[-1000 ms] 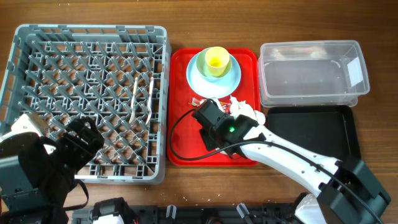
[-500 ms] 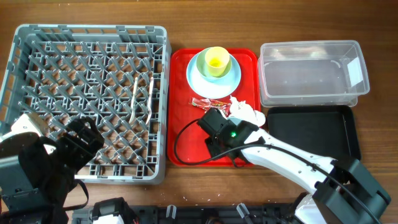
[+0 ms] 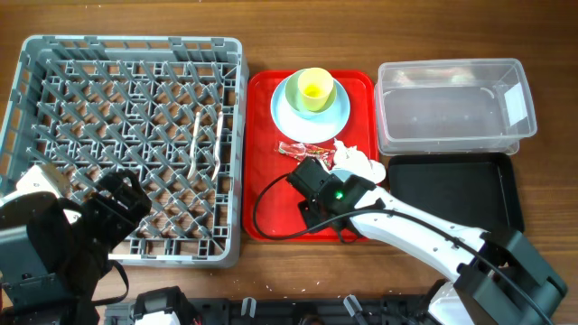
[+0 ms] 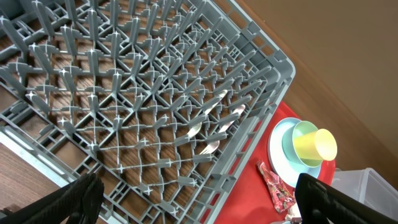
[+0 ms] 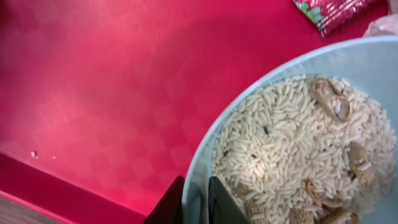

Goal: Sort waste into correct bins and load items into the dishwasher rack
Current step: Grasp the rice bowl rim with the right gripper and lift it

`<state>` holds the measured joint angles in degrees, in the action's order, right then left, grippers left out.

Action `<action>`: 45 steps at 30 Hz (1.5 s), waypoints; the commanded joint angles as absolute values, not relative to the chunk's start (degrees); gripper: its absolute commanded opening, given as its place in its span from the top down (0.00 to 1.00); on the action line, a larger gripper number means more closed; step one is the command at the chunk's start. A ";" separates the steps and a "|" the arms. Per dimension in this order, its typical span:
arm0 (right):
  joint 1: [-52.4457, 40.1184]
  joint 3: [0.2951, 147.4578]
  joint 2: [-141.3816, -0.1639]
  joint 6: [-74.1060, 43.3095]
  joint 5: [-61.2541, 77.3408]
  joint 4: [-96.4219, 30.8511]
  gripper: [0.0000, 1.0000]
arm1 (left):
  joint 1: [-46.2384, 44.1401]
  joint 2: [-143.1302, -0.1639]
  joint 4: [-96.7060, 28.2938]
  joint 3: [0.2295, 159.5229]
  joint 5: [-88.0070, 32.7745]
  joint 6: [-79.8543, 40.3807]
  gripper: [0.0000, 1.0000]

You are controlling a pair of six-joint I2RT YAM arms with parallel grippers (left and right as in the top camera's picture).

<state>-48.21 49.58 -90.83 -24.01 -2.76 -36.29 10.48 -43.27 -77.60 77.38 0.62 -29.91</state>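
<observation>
In right claw, blue bowl rim

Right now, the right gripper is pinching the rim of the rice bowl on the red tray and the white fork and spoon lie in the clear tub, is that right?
Only the cutlery's place is wrong: the overhead view shows the white fork and spoon in the grey dishwasher rack. The right gripper does pinch the rim of the rice bowl on the red tray.

Rack left, tray middle, tub right, flat bin before it. Cup on plate at tray's back. Cutlery in rack.
</observation>
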 commanded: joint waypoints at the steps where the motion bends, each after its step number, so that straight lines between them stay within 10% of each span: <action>1: -48.36 49.04 -91.18 -23.99 -2.44 -36.93 0.86 | 10.83 -43.11 -77.45 77.80 1.17 -30.48 0.00; 26: -44.84 69.06 -77.19 -22.06 -9.02 -62.57 0.96 | 10.83 -43.11 -77.47 77.80 1.17 -30.48 0.00; 45: 21.28 60.07 -72.16 12.32 50.78 -61.80 0.96 | 10.83 -43.11 -77.47 77.80 1.17 -30.48 0.00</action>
<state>15.55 64.84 -72.90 6.07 38.26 -62.78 10.48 -43.27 -77.60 77.38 0.60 -29.91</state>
